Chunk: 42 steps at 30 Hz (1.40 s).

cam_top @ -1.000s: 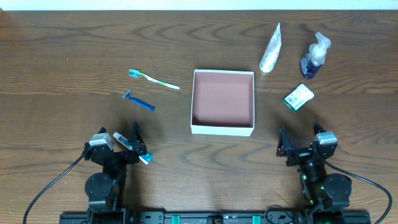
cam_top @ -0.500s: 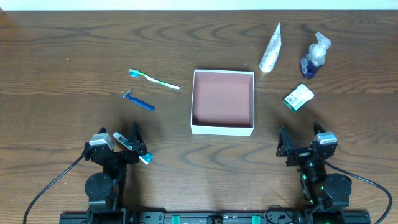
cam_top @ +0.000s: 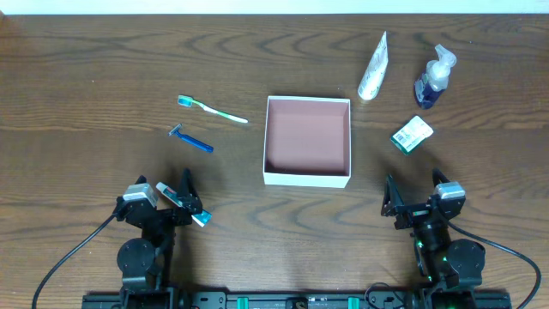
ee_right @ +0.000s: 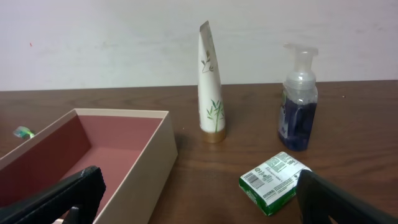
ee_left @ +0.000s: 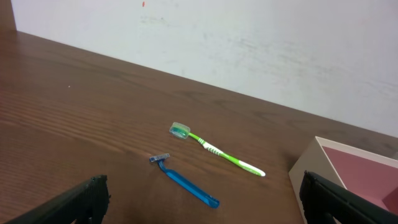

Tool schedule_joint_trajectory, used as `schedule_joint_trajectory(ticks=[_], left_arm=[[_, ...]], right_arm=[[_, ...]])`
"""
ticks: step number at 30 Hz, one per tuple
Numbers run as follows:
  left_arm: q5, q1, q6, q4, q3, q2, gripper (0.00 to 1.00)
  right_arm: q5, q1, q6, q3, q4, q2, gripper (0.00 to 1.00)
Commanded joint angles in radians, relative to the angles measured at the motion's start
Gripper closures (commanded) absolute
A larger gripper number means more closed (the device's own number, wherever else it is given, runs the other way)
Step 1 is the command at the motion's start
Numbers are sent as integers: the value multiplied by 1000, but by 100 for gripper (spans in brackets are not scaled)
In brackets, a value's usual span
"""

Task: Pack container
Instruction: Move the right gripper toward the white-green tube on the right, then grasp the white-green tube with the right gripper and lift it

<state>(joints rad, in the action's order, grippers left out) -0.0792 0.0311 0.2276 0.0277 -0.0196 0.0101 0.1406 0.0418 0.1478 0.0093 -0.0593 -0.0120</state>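
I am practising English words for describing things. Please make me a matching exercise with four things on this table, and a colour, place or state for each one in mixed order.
Things:
1. toothbrush
2. razor
3. tube
4. box

Descriptions:
a. stands upright, to the right of the box
b. blue, lying flat on the table
c. empty, pink inside
d. green and white, lying to the left of the box

Right pairs: 1-d, 2-b, 3-a, 4-c.

matt wood-grain table (cam_top: pixel 103 60), smooth white-walled container (cam_top: pixel 307 177), pink inside.
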Motion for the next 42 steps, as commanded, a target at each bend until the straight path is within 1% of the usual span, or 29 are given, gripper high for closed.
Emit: schedule_joint_trajectory(ticks=[1, 7, 10, 12, 15, 17, 20, 23, 24, 25, 27, 29, 31, 35, 40, 42], left_arm=[[-18, 0, -16, 36, 16, -5, 2], [-18, 0, -17, 36, 16, -5, 2], [-18, 0, -16, 36, 16, -5, 2], [-18, 0, -17, 36, 16, -5, 2], [-18, 0, -17, 36, 16, -5, 2], [-18, 0, -16, 36, 16, -5, 2], [-18, 0, -16, 36, 16, -5, 2], [-18, 0, -17, 36, 16, -5, 2], [-18, 0, -16, 36, 16, -5, 2], [-18, 0, -16, 36, 16, -5, 2], [-18, 0, -16, 36, 16, -5, 2], [-18, 0, -17, 35, 16, -5, 2], [-18, 0, -17, 36, 16, -5, 2], [-18, 0, -17, 36, 16, -5, 2], [-18, 0, -16, 36, 16, -5, 2], [-18, 0, -17, 36, 16, -5, 2]], right_arm=[[-9, 11, -7, -4, 3, 5, 1], [65, 11, -2, 18, -8, -16, 1], [68, 11, -4, 87, -38, -69, 1], [55, 11, -8, 160, -54, -136, 1], [47, 11, -32, 335, -98, -311, 1], [49, 11, -42, 456, -159, -425, 1], [52, 12, -49, 715, -334, -649, 1], [65, 12, -49, 1041, -583, -899, 1], [74, 12, -49, 1117, -642, -951, 1], [86, 12, -50, 1240, -735, -1032, 1], [106, 12, -60, 1421, -855, -1148, 1], [140, 12, -48, 1564, -911, -1241, 1], [216, 12, -32, 1667, -921, -1314, 1], [237, 12, -123, 1792, -962, -1417, 1], [87, 32, -148, 1900, -1078, -1568, 1], [55, 47, -164, 1915, -1094, -1616, 1]])
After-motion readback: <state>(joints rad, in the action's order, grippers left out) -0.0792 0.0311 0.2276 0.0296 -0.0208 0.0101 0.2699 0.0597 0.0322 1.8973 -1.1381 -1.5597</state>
